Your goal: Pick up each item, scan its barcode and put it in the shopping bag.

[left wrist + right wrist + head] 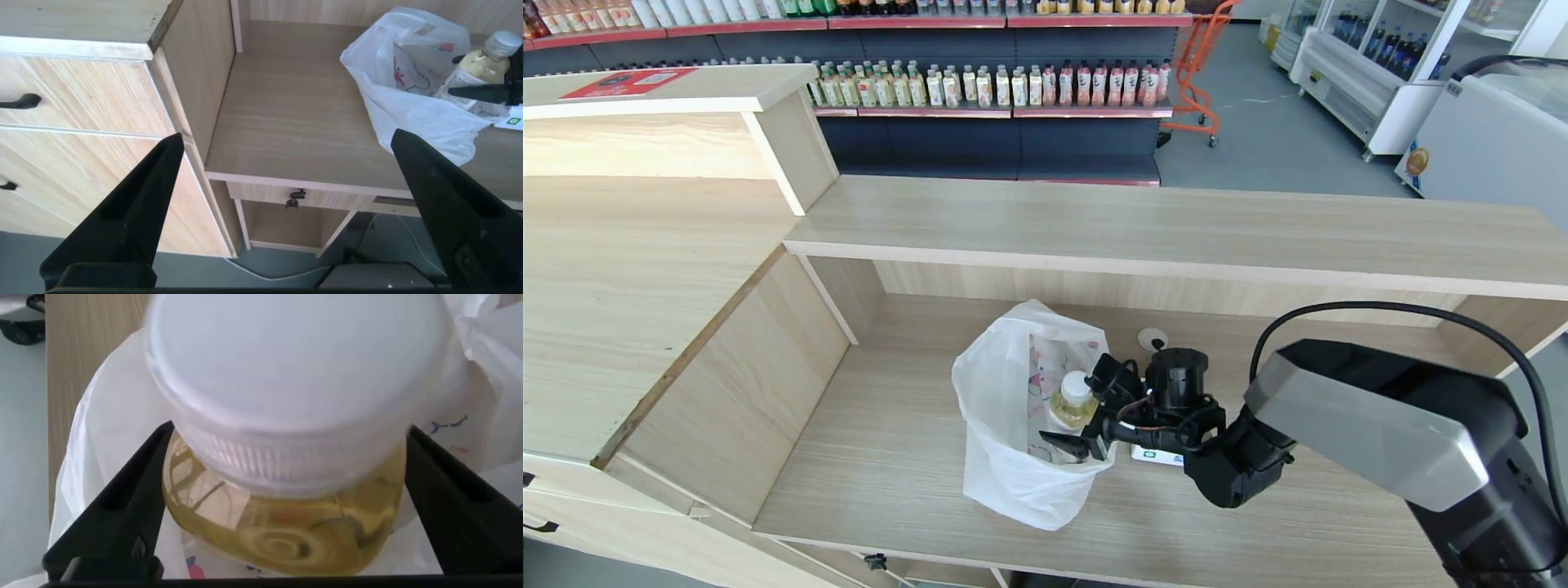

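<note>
Black fingers (1062,445) around bottle (1074,398) over bag (996,425)

No wording can be read from where I stand.
- Red sign (627,82) on raised counter top (727,86): white print, too small to read.
- Bottle (478,69) at shopping bag (1005,425): pale label, illegible.
- Bag: pink and dark printed pattern, no words made out.
- White scanner box on desk (890,457): green and blue marks only.
- Shelf bottles (988,85): labels illegible.
</note>
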`<state>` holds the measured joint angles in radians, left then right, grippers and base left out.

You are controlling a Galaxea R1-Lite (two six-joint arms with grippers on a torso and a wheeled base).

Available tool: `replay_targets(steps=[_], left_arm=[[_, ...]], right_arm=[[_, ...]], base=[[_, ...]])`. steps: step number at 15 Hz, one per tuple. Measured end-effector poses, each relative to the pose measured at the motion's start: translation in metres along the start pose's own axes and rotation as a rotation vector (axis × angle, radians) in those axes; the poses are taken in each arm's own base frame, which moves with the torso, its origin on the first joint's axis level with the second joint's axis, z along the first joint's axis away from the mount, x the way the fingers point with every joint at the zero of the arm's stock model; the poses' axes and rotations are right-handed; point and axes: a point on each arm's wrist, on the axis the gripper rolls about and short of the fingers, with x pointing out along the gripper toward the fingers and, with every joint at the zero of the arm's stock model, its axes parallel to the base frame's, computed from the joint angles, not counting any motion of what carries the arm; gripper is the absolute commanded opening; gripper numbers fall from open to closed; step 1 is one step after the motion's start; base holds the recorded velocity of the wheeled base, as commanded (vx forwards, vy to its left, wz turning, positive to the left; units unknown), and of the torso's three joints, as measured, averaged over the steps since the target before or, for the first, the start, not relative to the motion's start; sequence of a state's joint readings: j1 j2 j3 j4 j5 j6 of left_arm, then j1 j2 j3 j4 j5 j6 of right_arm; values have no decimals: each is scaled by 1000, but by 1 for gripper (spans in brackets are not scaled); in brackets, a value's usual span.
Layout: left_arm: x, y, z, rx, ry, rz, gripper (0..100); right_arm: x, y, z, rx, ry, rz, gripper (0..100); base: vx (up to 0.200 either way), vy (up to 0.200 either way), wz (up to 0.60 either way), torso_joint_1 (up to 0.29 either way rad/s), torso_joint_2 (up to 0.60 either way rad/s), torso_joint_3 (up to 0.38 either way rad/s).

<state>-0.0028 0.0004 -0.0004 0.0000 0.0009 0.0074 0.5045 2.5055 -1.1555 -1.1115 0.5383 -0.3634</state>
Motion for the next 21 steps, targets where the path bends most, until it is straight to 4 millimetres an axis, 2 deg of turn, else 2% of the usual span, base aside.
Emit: replay_targets(steps=[2, 4, 7, 11, 15, 16, 18, 21], left_arm=[[0, 0, 0, 0, 0, 0, 100], [0, 0, 0, 0, 0, 0, 100], [0, 0, 0, 0, 0, 0, 100], [0, 0, 0, 0, 0, -1, 100], [0, 0, 0, 0, 0, 0, 100], [0, 0, 0, 0, 0, -1, 100], [0, 0, 0, -1, 0, 0, 100], [0, 0, 0, -7, 0, 0, 100]], right_arm=[[-7, 1, 7, 150, -4, -4, 100], [-21, 2, 28, 360, -21, -7, 100], [-57, 1, 61, 562, -19, -28, 100], [-143, 2, 89, 697, 67, -119, 100], [-229, 5, 128, 705, 10, -264, 100], [-248, 6, 132, 713, 19, -312, 100], [-280, 5, 137, 698, 18, -410, 100], [-304, 3, 143, 672, -16, -498, 100]], base=[[0, 0, 0, 0, 0, 0], [0, 0, 0, 0, 0, 0], [0, 0, 0, 0, 0, 0], [0, 0, 0, 0, 0, 0], [0, 0, 0, 0, 0, 0], [0, 0, 0, 0, 0, 0], [0, 0, 0, 0, 0, 0], [0, -67, 0, 1, 1, 2]])
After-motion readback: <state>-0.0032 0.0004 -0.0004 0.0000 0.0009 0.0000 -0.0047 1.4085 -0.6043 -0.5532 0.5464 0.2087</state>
